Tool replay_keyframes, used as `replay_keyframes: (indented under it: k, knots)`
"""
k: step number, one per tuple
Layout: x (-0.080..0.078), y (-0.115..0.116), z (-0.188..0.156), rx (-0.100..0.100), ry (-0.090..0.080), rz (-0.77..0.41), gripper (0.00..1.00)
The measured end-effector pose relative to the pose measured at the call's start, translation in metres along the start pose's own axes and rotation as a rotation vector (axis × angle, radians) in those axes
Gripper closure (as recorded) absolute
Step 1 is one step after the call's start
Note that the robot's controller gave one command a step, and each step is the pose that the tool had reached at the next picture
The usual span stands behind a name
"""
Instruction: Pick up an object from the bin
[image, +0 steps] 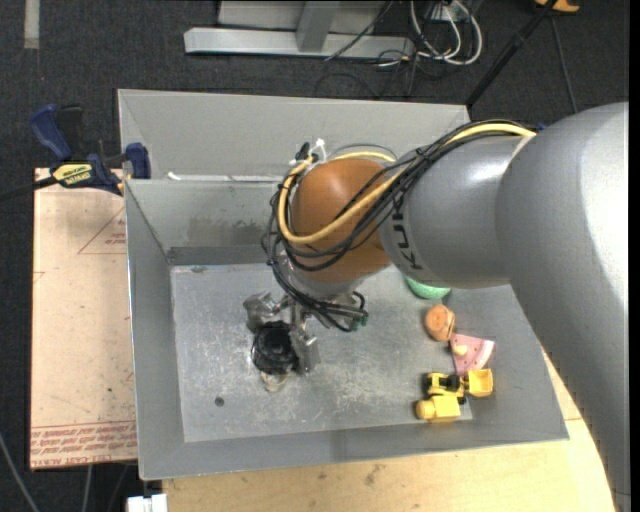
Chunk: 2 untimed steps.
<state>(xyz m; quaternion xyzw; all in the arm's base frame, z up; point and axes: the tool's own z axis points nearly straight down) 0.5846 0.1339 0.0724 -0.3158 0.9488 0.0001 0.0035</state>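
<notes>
Hanging low over floor of grey metal bin (150, 300), left of middle: two-finger claw (282, 345) under orange wrist cover (335, 215). Small black rounded lump (270, 352) sits right at claw tip, pale scrap (272, 381) against its front side. Gripped or merely touched, claw open or closed: cannot tell. Well apart, toward bin's right front corner: peach rounded lump (438, 322), pink wedge (472, 350), yellow toy vehicle (450, 393).

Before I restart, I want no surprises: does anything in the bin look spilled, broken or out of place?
Nothing stands out. The gripper is low over a dark thing mid-bin; a yellow toy, pink piece, orange lump and green thing lie loose at the view's right, all inside the bin.
</notes>
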Motion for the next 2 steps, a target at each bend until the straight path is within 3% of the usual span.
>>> replay_keyframes:
  k: [2]
  knots:
    - [0.0014, 0.0012, -0.0094, -0.004, 0.007, 0.0, 1.0]
